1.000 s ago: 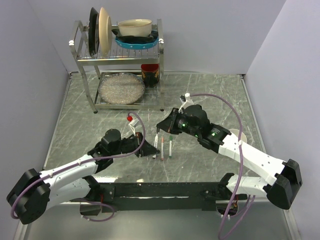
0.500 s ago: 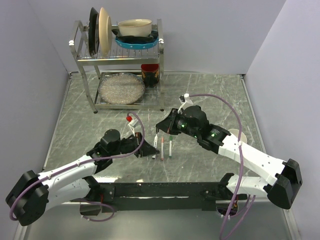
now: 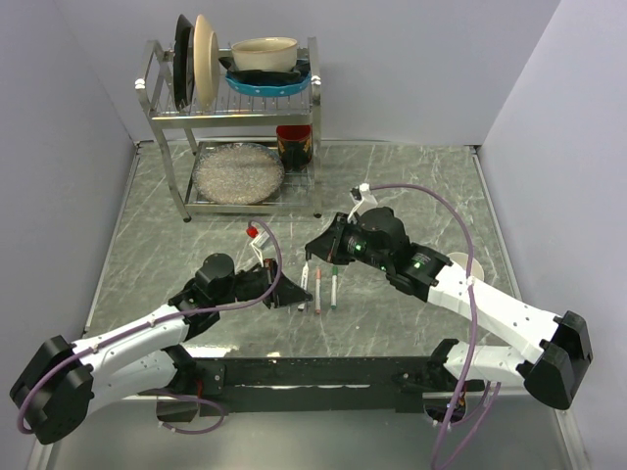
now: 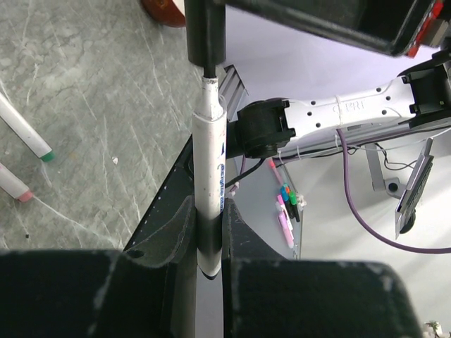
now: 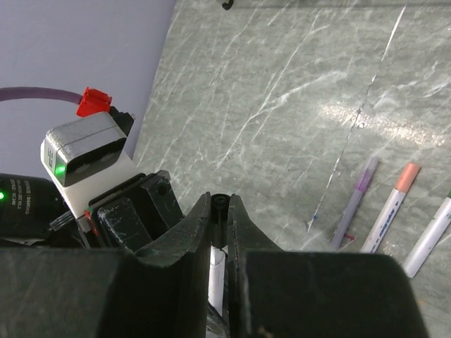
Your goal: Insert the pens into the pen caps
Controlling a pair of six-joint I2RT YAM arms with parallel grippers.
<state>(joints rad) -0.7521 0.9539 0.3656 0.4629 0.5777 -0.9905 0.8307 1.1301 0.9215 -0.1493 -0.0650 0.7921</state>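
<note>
The left tool [image 4: 210, 246] is clamped on a white-barrelled pen [image 4: 209, 155]. The right tool [image 5: 220, 210] pinches a black cap [image 4: 204, 35], apparently seated over that pen's tip.

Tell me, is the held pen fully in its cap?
Not fully: the pen meets the black cap tip-first, but its narrow white neck shows outside the cap.

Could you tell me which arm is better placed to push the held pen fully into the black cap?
Probably the left. The left gripper is shut on the pen, its tip lined up at the mouth of the black cap. The right gripper only pinches that short cap, so it suits holding steady.
</note>
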